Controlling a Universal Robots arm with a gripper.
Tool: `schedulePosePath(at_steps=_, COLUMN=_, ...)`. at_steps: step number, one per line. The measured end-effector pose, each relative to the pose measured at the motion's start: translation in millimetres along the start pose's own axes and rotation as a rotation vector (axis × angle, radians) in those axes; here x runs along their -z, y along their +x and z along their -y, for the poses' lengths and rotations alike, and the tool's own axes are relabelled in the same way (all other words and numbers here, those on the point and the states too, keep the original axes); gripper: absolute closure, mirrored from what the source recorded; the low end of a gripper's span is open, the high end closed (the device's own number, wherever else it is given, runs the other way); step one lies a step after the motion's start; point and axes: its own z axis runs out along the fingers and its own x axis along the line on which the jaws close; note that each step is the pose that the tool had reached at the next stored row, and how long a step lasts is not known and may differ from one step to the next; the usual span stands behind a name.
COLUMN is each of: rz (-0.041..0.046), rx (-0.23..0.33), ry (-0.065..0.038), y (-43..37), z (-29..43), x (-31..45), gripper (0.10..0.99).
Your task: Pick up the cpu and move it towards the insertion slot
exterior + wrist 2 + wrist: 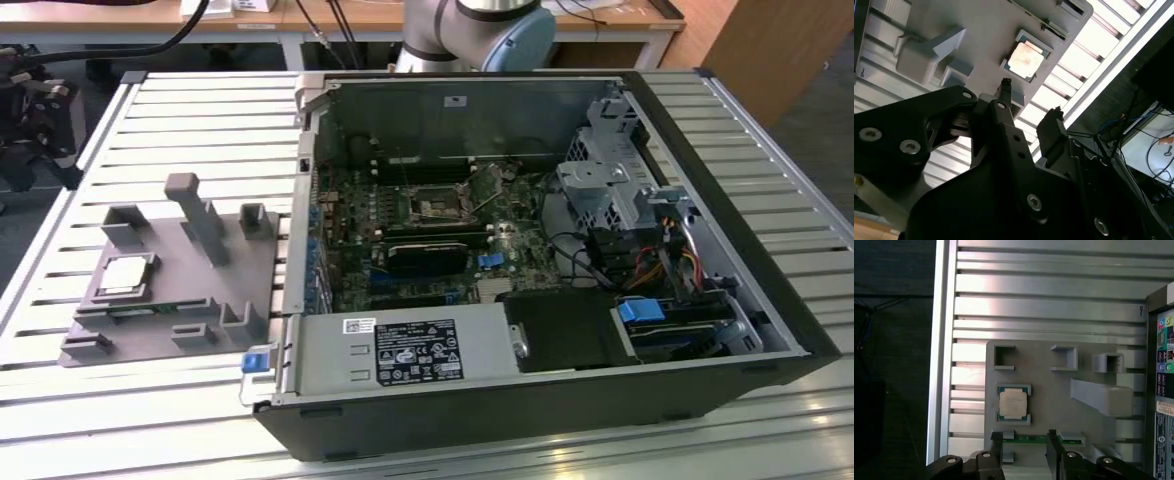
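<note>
So here the gripper [1024, 446] was wide open and empty, hanging above the grey fixture [1054, 385] with nothing between its two fingers [996, 444]. The cpu [1013, 404] lay flat in its little pocket, untouched, and in the first wrist view the fingertips looked near it but not yet over it. A green strip [1029, 438] sat in the fixture right by the fingers, so we reckoned that was the thing to avoid grabbing by mistake.

Our take on doing the pick well: centre the fingers on either side of the chip, come straight down, and pinch the thin edges gently, not the shiny top. The pocket corners looked snug, so any tilt could jam it.

The insertion slot [437, 207] was mid-frame in the exterior view, down inside the open computer case [707, 200], well apart from the chip at the lower left of the frame.

Everything sat on a slatted metal table [200, 110], pretty glary. Along the top of the frame we had the arm's base [481, 30], wooden desks [120, 12] and dangling cables [314, 20].
</note>
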Motion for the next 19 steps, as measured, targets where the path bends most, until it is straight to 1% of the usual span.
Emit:
schedulePosePath(at_steps=1, rz=-0.0001, rx=0.000, ry=0.000, y=0.0, z=0.0, x=-0.9, gripper=0.561)
schedulePosePath(at_steps=3, rz=-0.0001, rx=0.000, ry=0.000, y=0.1, z=0.1, x=-3.5, gripper=0.561)
schedulePosePath(at_steps=4, rz=-0.0002, rx=0.000, ry=0.000, y=0.1, z=0.2, x=-5.2, gripper=0.498)
schedulePosePath(at_steps=7, rz=0.0000, rx=0.000, ry=0.000, y=0.1, z=0.3, x=-9.8, gripper=0.498)
schedulePosePath(at_steps=10, rz=0.0000, rx=0.000, ry=0.000, y=0.1, z=0.4, x=-12.5, gripper=0.498)
schedulePosePath(at_steps=19, rz=-0.0002, rx=0.000, ry=0.000, y=0.1, z=0.6, x=-17.9, gripper=0.498)
